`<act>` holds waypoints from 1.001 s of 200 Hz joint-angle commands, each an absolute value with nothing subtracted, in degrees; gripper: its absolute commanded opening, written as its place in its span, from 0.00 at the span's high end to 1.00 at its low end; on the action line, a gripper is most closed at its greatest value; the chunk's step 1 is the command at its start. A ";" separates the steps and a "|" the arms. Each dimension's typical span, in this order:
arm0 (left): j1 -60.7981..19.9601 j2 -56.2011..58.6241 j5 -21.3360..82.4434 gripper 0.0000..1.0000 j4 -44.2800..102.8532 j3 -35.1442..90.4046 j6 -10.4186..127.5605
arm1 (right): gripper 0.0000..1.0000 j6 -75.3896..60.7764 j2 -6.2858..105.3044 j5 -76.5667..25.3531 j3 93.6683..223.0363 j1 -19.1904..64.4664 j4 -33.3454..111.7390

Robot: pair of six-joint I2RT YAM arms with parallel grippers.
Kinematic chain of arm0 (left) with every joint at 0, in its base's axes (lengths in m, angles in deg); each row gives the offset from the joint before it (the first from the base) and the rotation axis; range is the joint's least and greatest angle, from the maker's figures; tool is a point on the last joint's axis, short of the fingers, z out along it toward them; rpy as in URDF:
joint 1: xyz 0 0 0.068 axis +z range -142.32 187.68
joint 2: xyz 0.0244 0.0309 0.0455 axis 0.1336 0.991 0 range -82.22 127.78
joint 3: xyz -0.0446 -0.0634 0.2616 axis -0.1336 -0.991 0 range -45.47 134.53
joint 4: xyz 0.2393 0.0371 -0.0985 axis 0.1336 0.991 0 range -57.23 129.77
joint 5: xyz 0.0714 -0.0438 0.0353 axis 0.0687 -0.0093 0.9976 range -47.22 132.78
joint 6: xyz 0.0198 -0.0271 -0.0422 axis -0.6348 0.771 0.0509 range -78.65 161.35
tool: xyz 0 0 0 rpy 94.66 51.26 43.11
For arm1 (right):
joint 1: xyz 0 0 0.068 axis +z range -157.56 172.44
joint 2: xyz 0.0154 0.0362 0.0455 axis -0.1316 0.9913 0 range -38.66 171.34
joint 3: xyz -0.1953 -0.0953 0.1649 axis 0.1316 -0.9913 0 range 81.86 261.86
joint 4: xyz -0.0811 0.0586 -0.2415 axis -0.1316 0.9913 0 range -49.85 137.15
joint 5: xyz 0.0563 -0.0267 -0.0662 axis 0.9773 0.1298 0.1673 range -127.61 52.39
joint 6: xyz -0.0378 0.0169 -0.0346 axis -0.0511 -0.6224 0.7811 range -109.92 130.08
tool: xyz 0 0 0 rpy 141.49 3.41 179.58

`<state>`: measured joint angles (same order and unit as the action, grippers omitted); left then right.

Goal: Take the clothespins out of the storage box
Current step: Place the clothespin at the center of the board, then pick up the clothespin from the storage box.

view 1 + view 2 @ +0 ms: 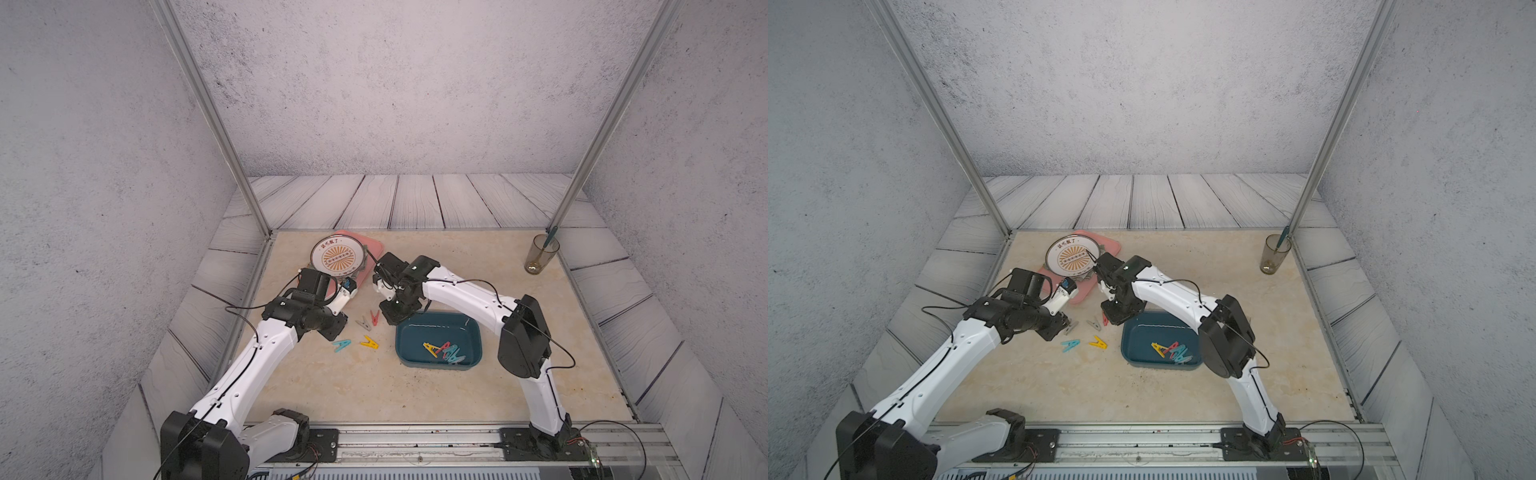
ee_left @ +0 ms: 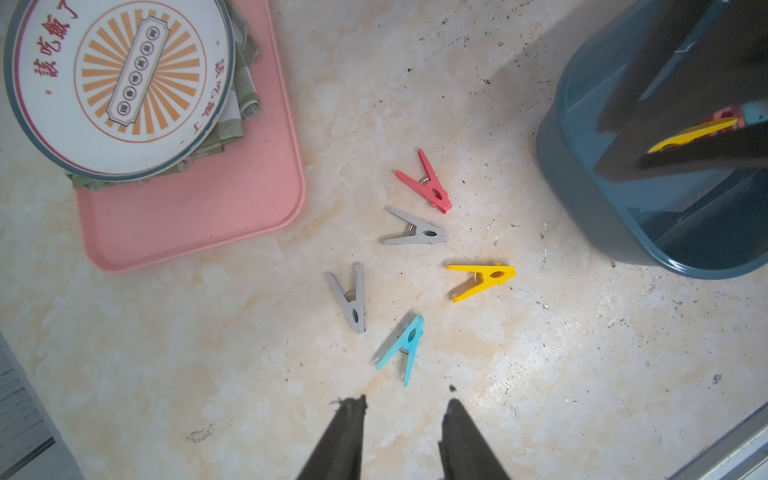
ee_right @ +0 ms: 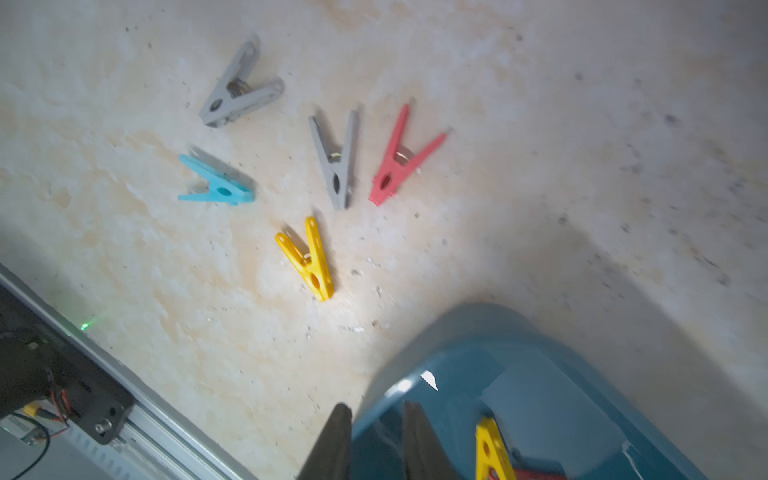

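The dark teal storage box (image 1: 415,332) sits right of centre and holds a small heap of yellow, red and teal clothespins (image 1: 442,351). To its left, on the table, lie a red clothespin (image 2: 426,183), two grey ones (image 2: 415,230) (image 2: 351,297), a yellow one (image 2: 482,280) and a teal one (image 2: 403,347). My left gripper (image 2: 405,407) hangs open over bare table just short of the teal pin, with nothing between its fingers. My right gripper (image 3: 377,409) is open by a narrow gap above the box's back-left corner, also with nothing in it.
A pink tray (image 1: 372,247) at the back left carries a round printed plate (image 1: 338,254) on folded green cloth (image 2: 245,83). A glass with a pen (image 1: 541,253) stands at the back right. Metal frame posts rise at both back corners, and a rail runs along the front edge.
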<state>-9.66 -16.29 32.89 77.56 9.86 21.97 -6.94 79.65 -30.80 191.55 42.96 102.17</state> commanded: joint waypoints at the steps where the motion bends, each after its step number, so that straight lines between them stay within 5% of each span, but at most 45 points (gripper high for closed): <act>1: -9.02 -16.39 32.31 0.63 78.12 9.17 22.60 | 0.74 -5.75 74.99 -37.47 187.50 41.97 108.36; 76: -9.02 -15.68 32.06 0.63 77.68 8.95 22.80 | 0.70 11.84 74.68 -33.44 179.31 40.38 112.11; 200: -8.93 -15.44 32.59 0.63 77.41 8.41 23.00 | 0.50 13.91 80.54 -36.73 172.81 39.46 105.93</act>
<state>-9.44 -15.78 32.70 77.32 9.20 22.32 13.61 78.47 -36.31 173.69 39.79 107.30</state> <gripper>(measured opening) 0.371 0.496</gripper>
